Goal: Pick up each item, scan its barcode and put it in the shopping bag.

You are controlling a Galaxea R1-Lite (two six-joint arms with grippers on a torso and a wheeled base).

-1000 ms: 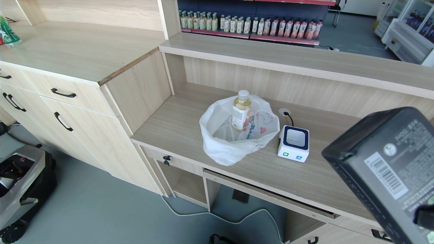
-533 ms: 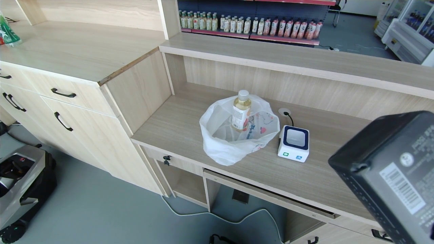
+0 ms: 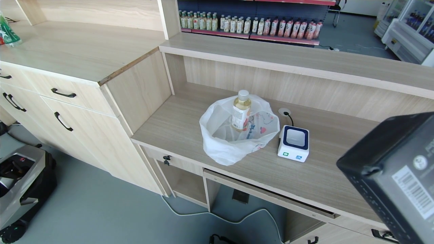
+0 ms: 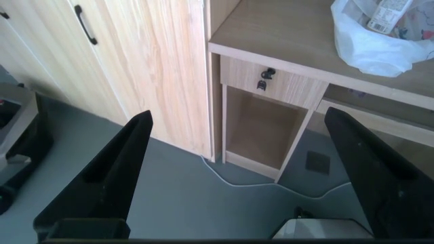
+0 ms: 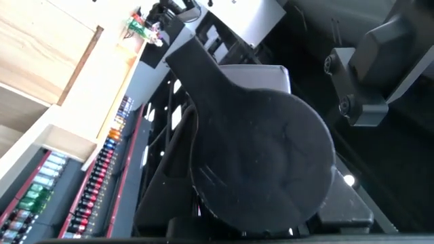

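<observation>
the black box [image 3: 393, 176] hangs in the air close to the head camera, off the counter [image 3: 176, 125], tilted with a corner forward and its barcode label [image 3: 415, 191] facing up. the right wrist view gives close dark shapes against a far row of shelves, and whether anything grips the box cannot be told from it. on the counter the white shopping bag [image 3: 220, 145] stands open with a bottle [image 3: 241, 113] upright inside, and the scanner [image 3: 294, 143] sits just beside the bag, well apart from the box. the left wrist view adds what the head view lacks: the left gripper [image 4: 239, 115] hangs low over the grey floor, its two dark fingers [image 4: 108, 176] spread wide with nothing between them. ahead of the fingers, between them, is the open cubby [image 4: 261, 135] under the counter and a small drawer lock [image 4: 263, 76]; the bag sits higher up, well beyond one fingertip.
</observation>
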